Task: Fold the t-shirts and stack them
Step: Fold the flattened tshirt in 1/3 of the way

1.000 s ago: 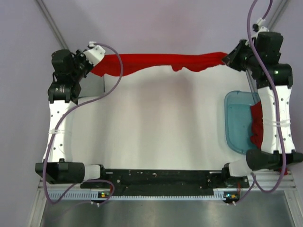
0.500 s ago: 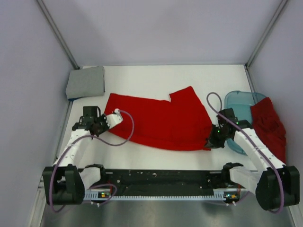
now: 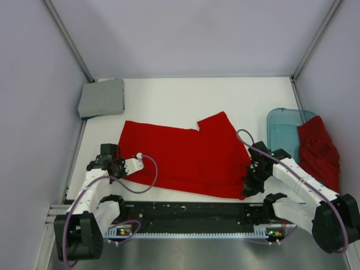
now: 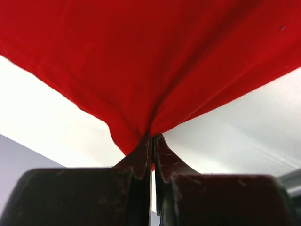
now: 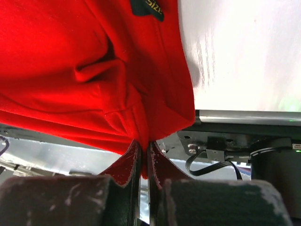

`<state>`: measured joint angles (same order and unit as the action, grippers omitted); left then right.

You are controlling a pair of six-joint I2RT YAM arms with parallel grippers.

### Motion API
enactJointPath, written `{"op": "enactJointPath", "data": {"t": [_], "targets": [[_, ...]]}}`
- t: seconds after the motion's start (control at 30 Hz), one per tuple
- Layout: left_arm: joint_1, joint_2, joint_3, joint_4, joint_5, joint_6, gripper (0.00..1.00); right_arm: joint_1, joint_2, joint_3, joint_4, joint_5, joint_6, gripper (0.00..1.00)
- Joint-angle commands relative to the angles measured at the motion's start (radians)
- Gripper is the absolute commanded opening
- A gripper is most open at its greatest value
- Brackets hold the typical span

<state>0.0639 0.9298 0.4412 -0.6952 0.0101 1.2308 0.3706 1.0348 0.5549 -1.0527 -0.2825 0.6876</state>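
The white counter (image 3: 185,101) fills the middle of the top view. Across its lower centre lies the bright red t-shirt (image 3: 185,160), spread in a wide, mostly flat sheet. One flap juts toward the upper right, and the near hem runs close to the counter's bottom edge. It is already folded in half lengthwise.

At the right edge sits the light-blue tub (image 3: 279,130), with the darker red t-shirt (image 3: 318,152) draped over its right side in a loose heap, untouched. In the upper left corner of the counter rests the light grey t-shirt (image 3: 102,97), already a compact, squared-off packet.

The left end effector (image 3: 122,165) is at the bright shirt's lower left corner. Its wrist view shows the jaws pressed together, with a tuck of red cloth pinched between them (image 4: 153,139). The right end effector (image 3: 250,180) is at the lower right corner, likewise clamped tight on a gathered hem (image 5: 145,143). A small dark size label (image 5: 148,7) shows at the top of that frame.

As a judgement, roughly a third of the job is done. The grey shirt looks finished and could serve as the base of the stack. The bright red one is laid out and held at both near corners, apparently ready for its next fold. The darker one is yet to be taken up, folded and stacked.
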Motion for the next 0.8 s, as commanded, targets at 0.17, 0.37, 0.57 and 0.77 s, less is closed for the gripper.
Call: {"op": "enactJointPath", "data": {"t": [0.17, 0.37, 0.57, 0.77], "targets": [[0.022, -0.017, 0.03, -0.257, -0.11, 0.068, 0.15, 0.01, -0.027, -0.026, -0.115, -0.037, -0.005, 0.1], [0.037, -0.032, 0.216, -0.51, -0.044, 0.104, 0.68, 0.008, -0.021, 0.167, -0.202, 0.066, -0.049, 0.52], [0.122, 0.116, 0.467, -0.419, 0.179, -0.014, 0.7, 0.008, 0.011, 0.383, 0.004, 0.181, -0.12, 0.5], [0.142, 0.309, 0.436, -0.216, 0.16, -0.102, 0.62, 0.008, 0.126, 0.217, 0.27, 0.198, -0.148, 0.52]]}}
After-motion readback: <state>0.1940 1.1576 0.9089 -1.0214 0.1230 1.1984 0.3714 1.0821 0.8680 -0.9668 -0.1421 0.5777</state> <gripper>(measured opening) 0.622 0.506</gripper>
